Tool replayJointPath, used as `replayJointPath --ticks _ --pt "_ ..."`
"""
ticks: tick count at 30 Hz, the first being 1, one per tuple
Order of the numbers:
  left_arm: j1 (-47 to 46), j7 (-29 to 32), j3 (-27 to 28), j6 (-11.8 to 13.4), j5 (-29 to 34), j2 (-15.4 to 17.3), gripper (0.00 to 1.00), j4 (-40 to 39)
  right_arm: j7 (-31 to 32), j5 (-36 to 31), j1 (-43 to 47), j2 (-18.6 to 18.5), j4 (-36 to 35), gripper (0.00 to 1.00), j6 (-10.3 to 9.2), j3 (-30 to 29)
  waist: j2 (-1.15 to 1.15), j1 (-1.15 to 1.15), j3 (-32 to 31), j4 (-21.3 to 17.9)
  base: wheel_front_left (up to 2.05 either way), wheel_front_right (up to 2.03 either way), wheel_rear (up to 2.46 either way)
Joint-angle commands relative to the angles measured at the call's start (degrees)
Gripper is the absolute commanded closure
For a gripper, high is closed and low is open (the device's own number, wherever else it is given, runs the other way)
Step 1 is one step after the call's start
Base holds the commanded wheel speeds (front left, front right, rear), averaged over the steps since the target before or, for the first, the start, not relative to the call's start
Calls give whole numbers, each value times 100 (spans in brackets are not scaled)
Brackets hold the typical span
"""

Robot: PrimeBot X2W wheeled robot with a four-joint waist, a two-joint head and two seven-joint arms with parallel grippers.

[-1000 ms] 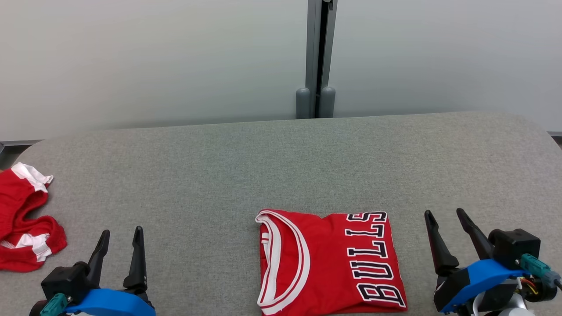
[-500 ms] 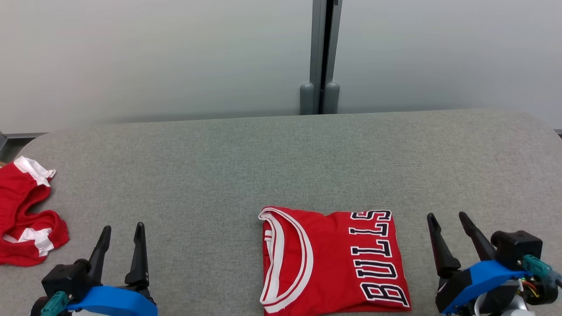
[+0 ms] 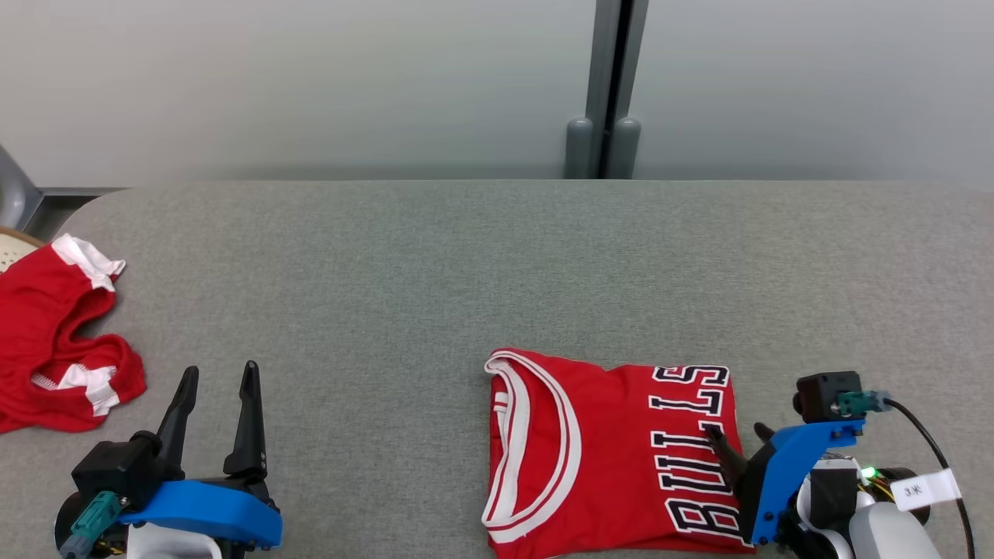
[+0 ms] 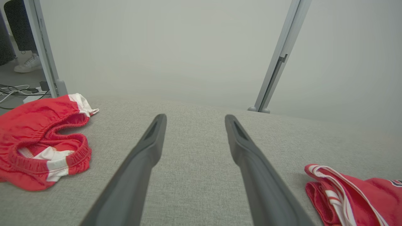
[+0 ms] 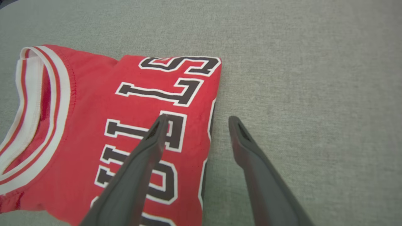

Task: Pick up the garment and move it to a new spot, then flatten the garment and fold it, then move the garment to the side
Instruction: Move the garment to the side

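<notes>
The garment [image 3: 606, 442] is a red jersey with white trim and black "BULLS" lettering, lying folded into a flat rectangle on the grey table [image 3: 388, 272] near its front edge. My right gripper [image 3: 736, 431] is open and tipped down over the jersey's right edge. In the right wrist view one finger is over the lettering [image 5: 94, 110], the other over bare table, and the right gripper [image 5: 198, 118] holds nothing. My left gripper [image 3: 220, 369] stands open at the lower left, well away from the jersey. In the left wrist view the left gripper [image 4: 194, 116] is empty, the jersey's collar [image 4: 355, 194] at lower right.
Crumpled red shorts [image 3: 54, 334] with white trim lie at the table's left edge, also seen as shorts [image 4: 37, 138] left of my left fingers. A grey post [image 3: 606, 85] stands behind the table against a pale wall. A white shoe [image 4: 28, 64] and cables lie on the floor beyond.
The camera has turned, shifting the whole picture right. My right gripper has swung left and tilted down onto the jersey's right edge. The left gripper and both garments stay put.
</notes>
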Motion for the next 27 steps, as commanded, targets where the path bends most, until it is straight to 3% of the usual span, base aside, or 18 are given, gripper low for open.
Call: replayJointPath --ticks 1,14,15,16,17,22,27 --pt "-78 -20 10 -24 44 12 0 -17 54 41 -102 -6 88 0 3 -3 0 0 46 57 0 0 0" --pt "-122 -43 -23 -16 125 -9 0 -66 1176 22 -273 47 1270 0 9 261 0 0 184 287 0 0 0" --pt "-113 -44 -15 -10 126 -13 0 -72 1261 16 -261 50 1282 36 9 282 0 0 192 279 0 0 0" --pt "-101 -46 -5 -5 125 -17 0 -83 1320 -16 -263 57 1250 80 10 338 0 0 206 263 0 0 0" --pt "-96 -47 2 3 127 -24 0 -92 1335 -86 -291 62 1188 100 11 366 0 0 224 245 0 0 0" --pt "-132 -54 37 -5 136 -46 0 -145 1196 -656 -670 -20 649 100 3 481 0 0 327 95 0 0 0" --pt "-197 -57 104 -28 164 -35 0 -260 1307 -927 -1295 -672 155 100 1 1101 0 0 497 -186 0 0 0"
